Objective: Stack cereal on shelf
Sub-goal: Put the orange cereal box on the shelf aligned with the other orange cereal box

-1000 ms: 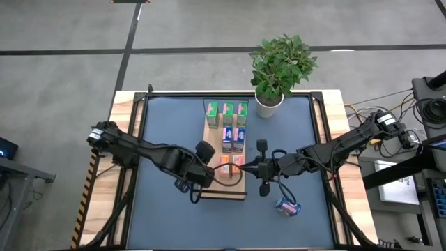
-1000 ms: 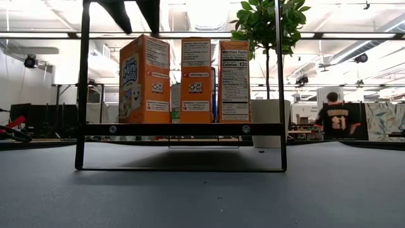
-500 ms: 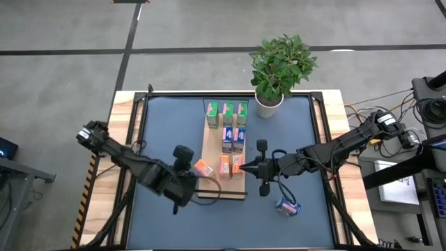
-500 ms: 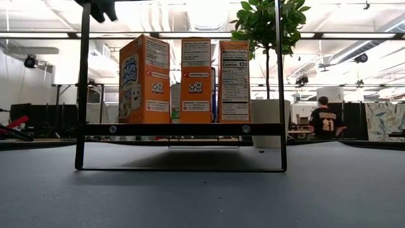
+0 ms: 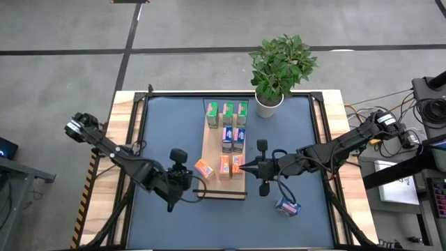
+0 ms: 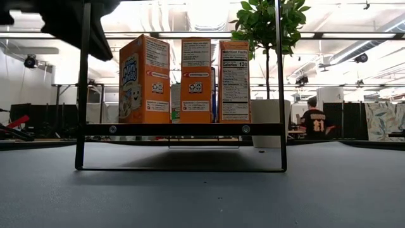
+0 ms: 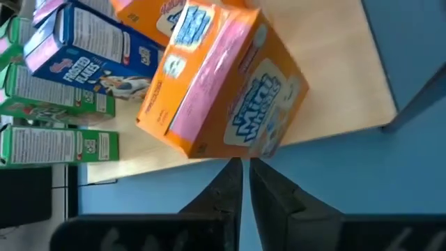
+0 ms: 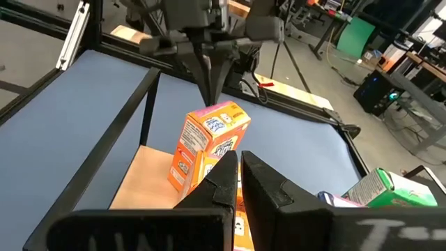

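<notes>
Left gripper (image 5: 187,180) is sitting closed and empty just off the shelf (image 5: 211,189), clear of the tilted orange box (image 5: 203,168). Right gripper (image 5: 245,167) is waiting shut, empty, beside 2 orange boxes (image 5: 231,164). Blue (image 5: 233,134) and green (image 5: 227,109) rows are standing farther back.

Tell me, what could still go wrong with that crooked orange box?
The orange box stands askew at the shelf edge, nearest the left gripper, so a bump might tip it off. It could also fall against the other orange boxes. The right gripper hovers close beside those.
</notes>
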